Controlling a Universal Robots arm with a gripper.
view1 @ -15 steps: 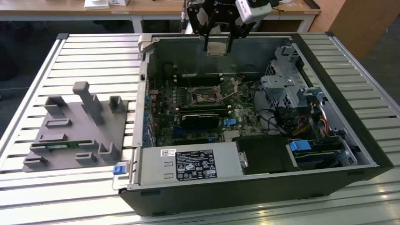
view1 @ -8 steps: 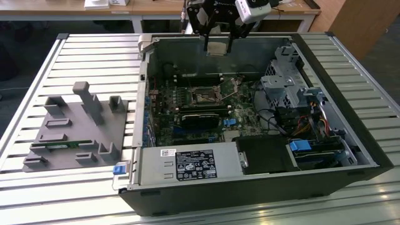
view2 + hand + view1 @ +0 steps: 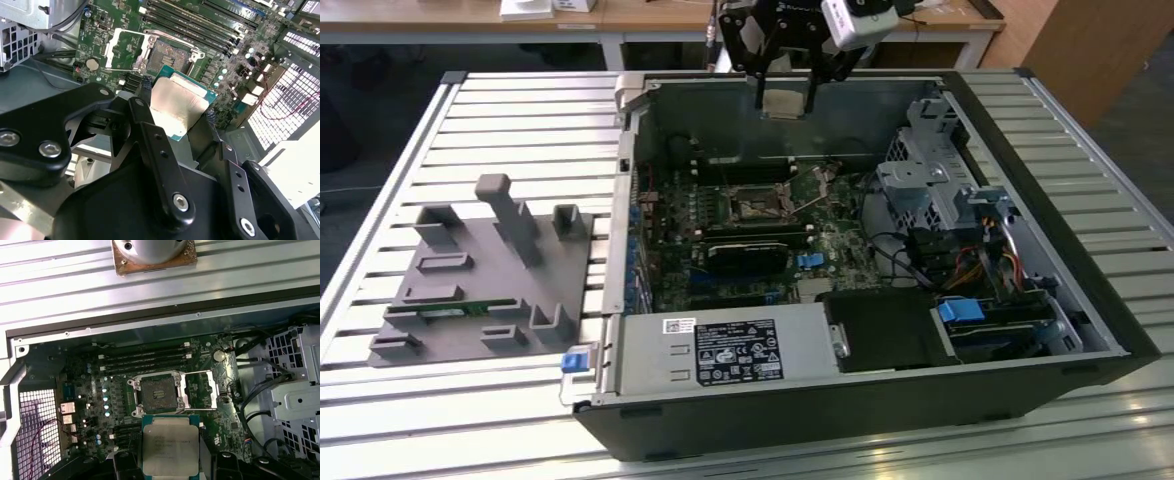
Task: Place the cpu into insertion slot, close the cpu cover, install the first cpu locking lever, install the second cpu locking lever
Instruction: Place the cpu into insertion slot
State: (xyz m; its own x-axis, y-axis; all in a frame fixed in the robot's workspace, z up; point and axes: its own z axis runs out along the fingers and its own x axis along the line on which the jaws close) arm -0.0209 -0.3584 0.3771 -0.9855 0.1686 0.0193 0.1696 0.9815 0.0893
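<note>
The cpu (image 3: pixel 170 449) hangs in the end effector (image 3: pixel 170 462) above the open computer case (image 3: pixel 1101 300).

The cpu is level, metal top up, and well apart from the motherboard (image 3: pixel 90 390) below it. In the first wrist view the bare insertion slot (image 3: pixel 157 392) lies just past the cpu's edge, and the cpu cover (image 3: pixel 201 390) is swung open just beside the slot. Memory slots (image 3: pixel 145 360) run along the slot's other side. Dark cables (image 3: pixel 260 390) and a metal drive cage (image 3: pixel 927 180) stand near the cover's side. A grey fixture (image 3: pixel 467 290) sits on the slatted table (image 3: pixel 520 110) outside the case. The end effector's 2 black fingers (image 3: pixel 155 145) are closed partway, each pressed against an opposite edge of the cpu.
</note>
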